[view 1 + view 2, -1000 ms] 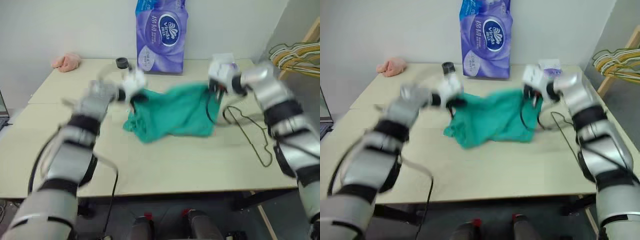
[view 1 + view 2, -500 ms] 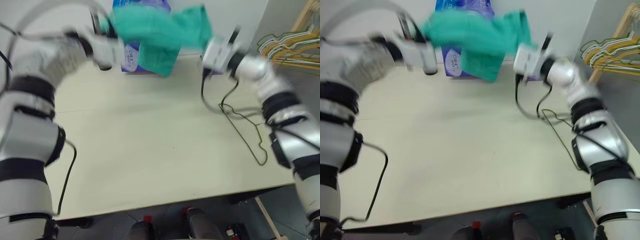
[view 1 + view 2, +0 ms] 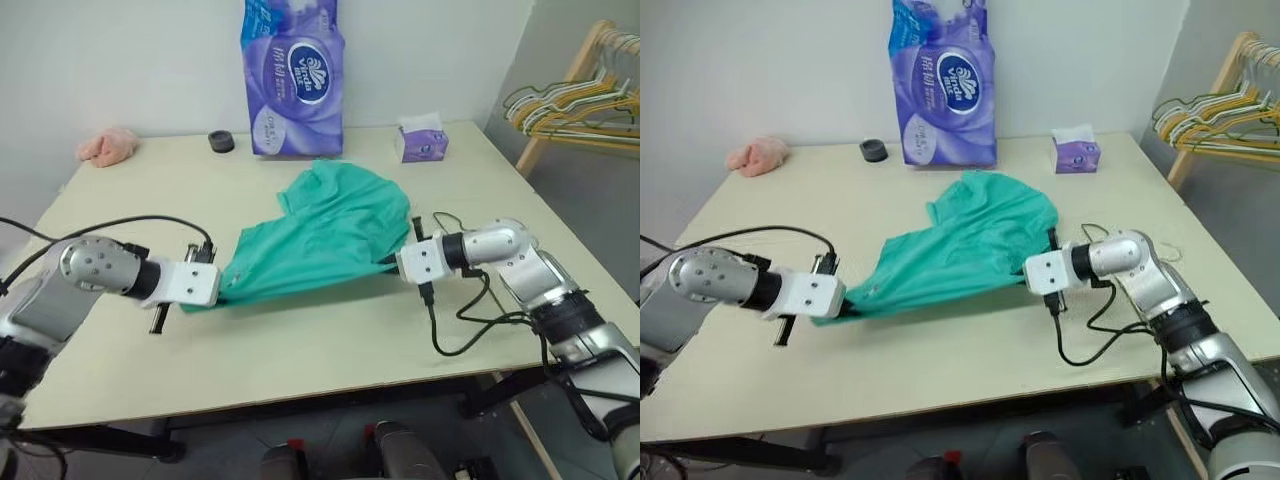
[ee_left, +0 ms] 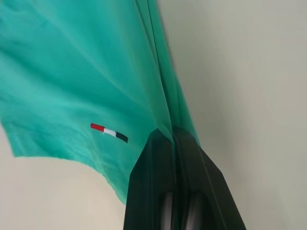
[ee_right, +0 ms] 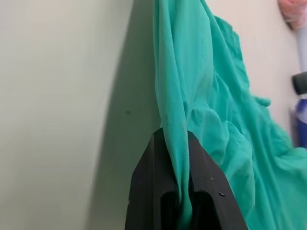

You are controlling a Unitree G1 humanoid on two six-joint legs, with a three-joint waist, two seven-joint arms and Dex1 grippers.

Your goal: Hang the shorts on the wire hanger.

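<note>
Both pincers (image 4: 173,136) (image 5: 175,139) clamp the shorts (image 3: 320,235) over the beige table (image 3: 300,350).

L gripper (image 4: 173,136) fingers pinch shorts (image 4: 81,81) edge w/ red-white-dark tag (image 4: 109,132), over table (image 4: 240,72).

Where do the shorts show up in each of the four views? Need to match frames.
Left eye view: shorts mid-table, stretched between both pincers.
Right eye view: shorts mid-table, likewise.
Left wrist view: fabric running from the fingers.
Right wrist view: fabric running from the fingers.
Shared landmark: the beige table.
</note>
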